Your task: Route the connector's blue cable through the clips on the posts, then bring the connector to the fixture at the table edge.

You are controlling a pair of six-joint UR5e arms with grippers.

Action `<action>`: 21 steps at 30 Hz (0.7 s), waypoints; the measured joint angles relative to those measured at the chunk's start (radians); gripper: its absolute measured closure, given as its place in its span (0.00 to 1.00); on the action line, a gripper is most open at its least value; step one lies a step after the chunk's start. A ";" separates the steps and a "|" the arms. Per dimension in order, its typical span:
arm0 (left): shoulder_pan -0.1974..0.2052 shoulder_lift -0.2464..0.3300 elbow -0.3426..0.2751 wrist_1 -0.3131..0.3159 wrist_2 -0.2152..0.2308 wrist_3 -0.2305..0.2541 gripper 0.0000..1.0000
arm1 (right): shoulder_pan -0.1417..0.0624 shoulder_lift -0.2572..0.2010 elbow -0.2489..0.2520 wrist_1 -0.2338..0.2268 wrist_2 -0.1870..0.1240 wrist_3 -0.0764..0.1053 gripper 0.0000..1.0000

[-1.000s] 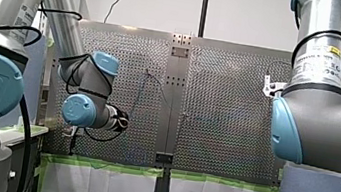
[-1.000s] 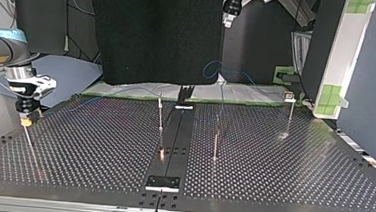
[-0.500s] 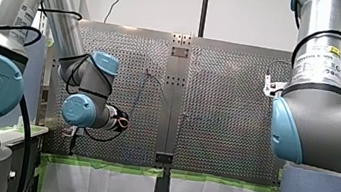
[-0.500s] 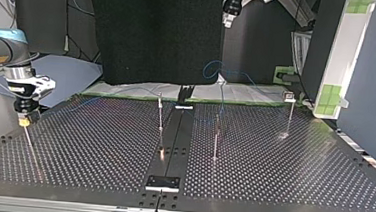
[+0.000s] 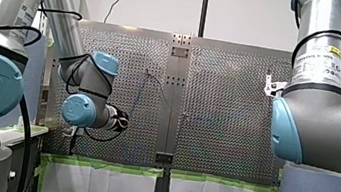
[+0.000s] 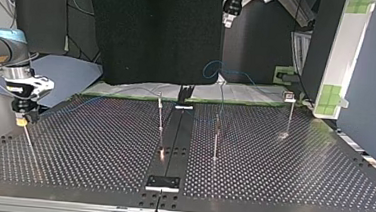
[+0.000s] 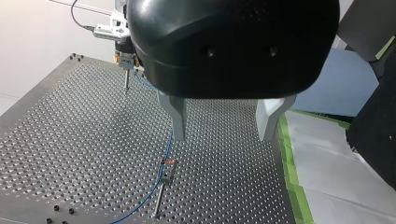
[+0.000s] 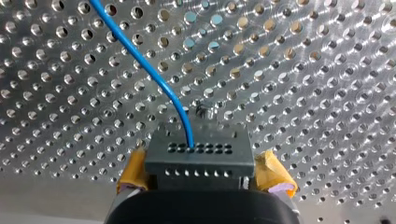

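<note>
Yellow-padded right gripper (image 8: 203, 173) clamps connector (image 8: 200, 156), left gripper (image 7: 223, 135) spread wide, seemingly above post (image 7: 161, 198).

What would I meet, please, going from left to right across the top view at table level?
My right gripper holding the connector → a thin post → the black centre rail → a second post → the far-right post, which has a clip on top.

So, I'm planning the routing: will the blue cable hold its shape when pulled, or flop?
Probably floppy: the blue cable is thin and bends in a loose arc from the connector. Likely light, trailing easily, though it may snag on a post.
</note>
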 joint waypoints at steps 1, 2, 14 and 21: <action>0.000 0.000 0.000 0.000 0.000 0.000 0.00 | 0.000 0.000 0.000 0.000 0.003 0.000 0.00; 0.000 0.000 0.000 0.000 0.000 0.000 0.00 | 0.000 0.000 0.000 0.001 0.006 0.001 0.00; 0.000 0.000 0.000 -0.003 0.000 0.000 0.00 | -0.001 -0.002 0.000 0.005 0.028 0.002 0.00; 0.000 0.000 0.000 -0.003 0.000 0.000 0.00 | -0.001 -0.002 0.000 0.006 0.043 0.001 0.00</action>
